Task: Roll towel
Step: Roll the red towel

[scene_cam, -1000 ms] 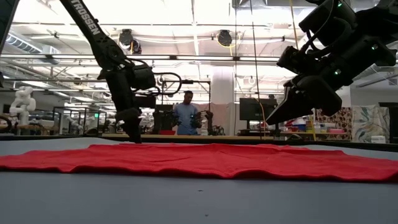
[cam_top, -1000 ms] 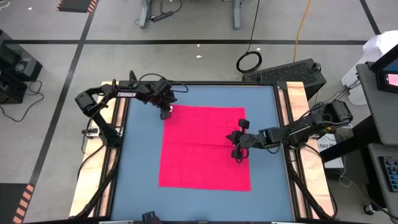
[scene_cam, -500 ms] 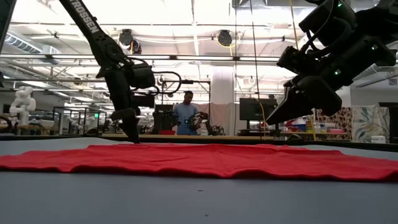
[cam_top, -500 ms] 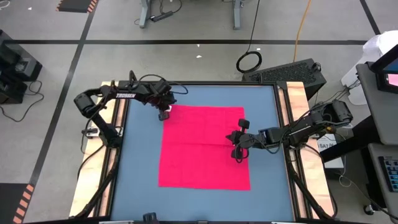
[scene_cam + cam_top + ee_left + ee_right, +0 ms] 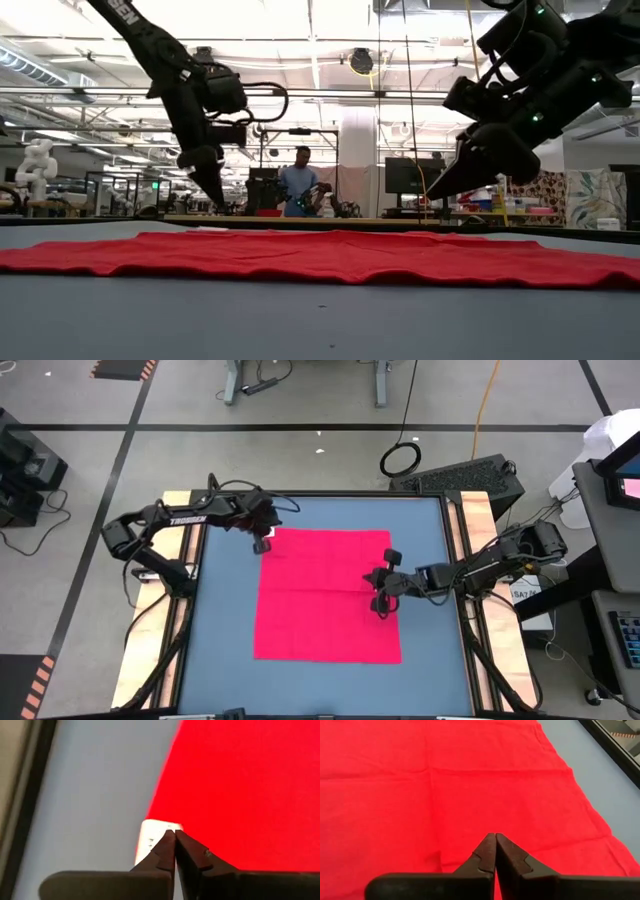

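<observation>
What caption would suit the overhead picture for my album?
Two robot arms hover shut claws, left claw and right claw, above a flat red towel on a blue table.

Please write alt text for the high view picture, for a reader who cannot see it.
A pinkish-red towel lies flat and unrolled on a blue table, seen from straight above. The left claw, shut, is at the towel's far left corner, and the right claw, also shut, is over the towel near its right edge.

There is one red towel [image 5: 328, 596] with one white tag [image 5: 152, 839] on one blue table [image 5: 225, 640], two grippers, a left gripper [image 5: 261, 544] and a right gripper [image 5: 376, 593], and one person [image 5: 299, 188] far behind them.
</observation>
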